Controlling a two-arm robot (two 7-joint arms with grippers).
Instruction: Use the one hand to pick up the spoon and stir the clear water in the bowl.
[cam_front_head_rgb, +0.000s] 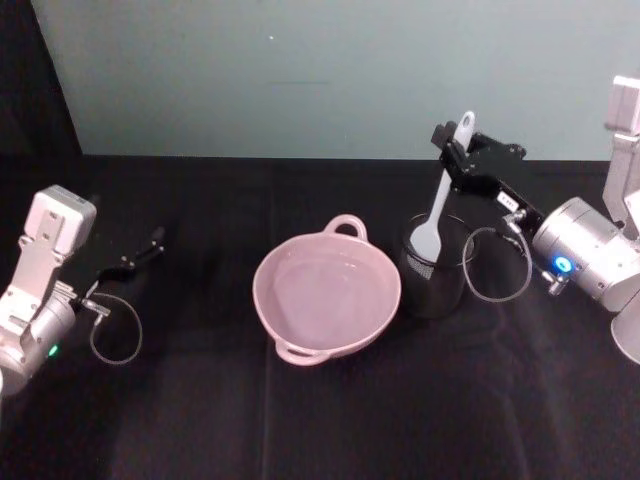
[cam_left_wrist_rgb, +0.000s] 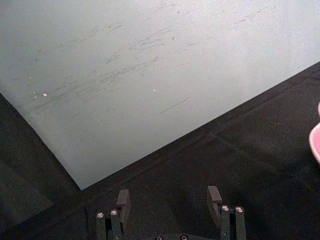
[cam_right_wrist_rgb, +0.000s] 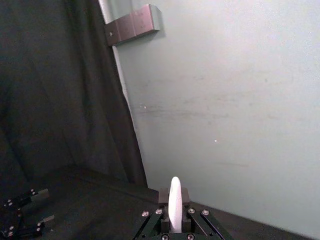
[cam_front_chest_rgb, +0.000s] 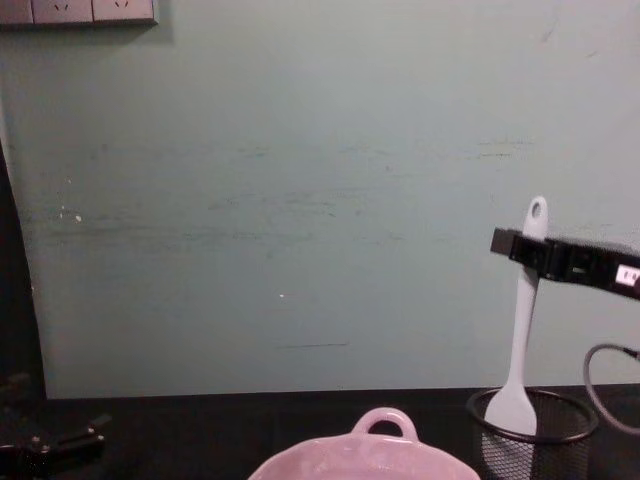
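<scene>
Pink bowl (cam_front_head_rgb: 327, 293) sits centre, beside the mesh cup (cam_front_head_rgb: 432, 270). My right gripper (cam_front_head_rgb: 458, 152) clamps the spoon (cam_front_head_rgb: 441, 207), blade down inside the cup; swinging across low could snag its rim. My left gripper (cam_front_head_rgb: 140, 255) idles, open.

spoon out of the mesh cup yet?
No: the spoon stands upright, blade inside the mesh cup; right gripper shut on its handle.

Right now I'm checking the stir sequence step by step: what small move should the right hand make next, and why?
Probably lower a little further, then let go. The right hand is shut on the spoon near its handle tip, and the blade sits inside the black mesh cup. It is likely going back into the cup, not toward the pink bowl. The left hand rests open, away.
</scene>
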